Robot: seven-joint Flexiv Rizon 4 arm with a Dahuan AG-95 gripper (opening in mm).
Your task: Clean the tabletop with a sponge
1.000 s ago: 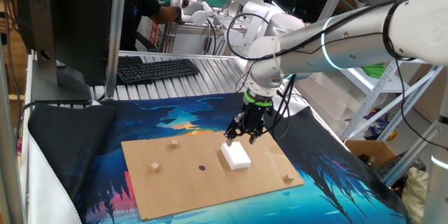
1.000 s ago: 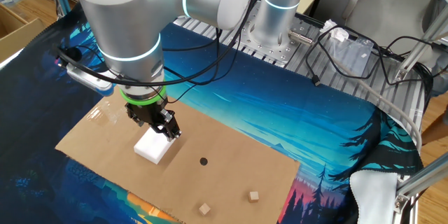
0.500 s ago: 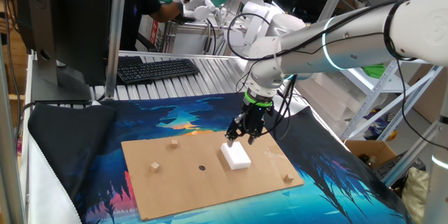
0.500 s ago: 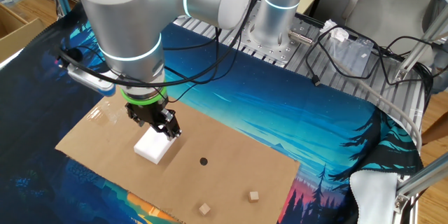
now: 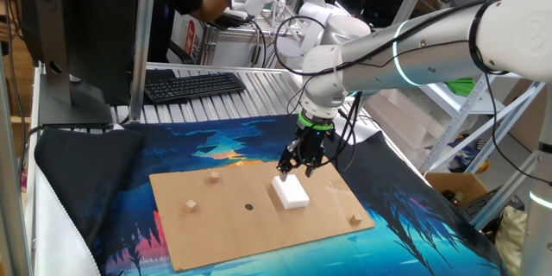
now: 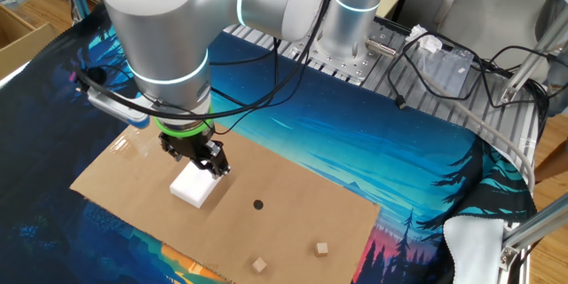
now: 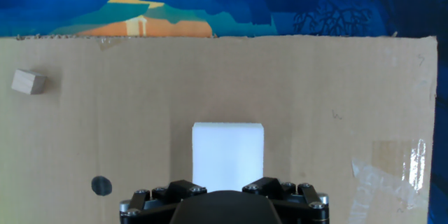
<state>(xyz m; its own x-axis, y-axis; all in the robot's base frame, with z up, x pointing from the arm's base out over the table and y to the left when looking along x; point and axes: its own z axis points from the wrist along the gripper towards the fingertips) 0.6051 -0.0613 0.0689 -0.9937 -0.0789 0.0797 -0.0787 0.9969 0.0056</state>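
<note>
The gripper (image 5: 296, 171) points straight down over the white sponge (image 5: 291, 191), jaws spread wide and seemingly holding nothing, though contact is hard to judge. The sponge lies flat on the cardboard tabletop (image 5: 224, 233), near a dark dot (image 5: 248, 206).

A glossy white arm (image 5: 414, 39) is seen, ringed with glowing cyan bands; a green collar precedes the black gripper (image 6: 197, 157), and black cables are looped at its 12 o'clock.
</note>
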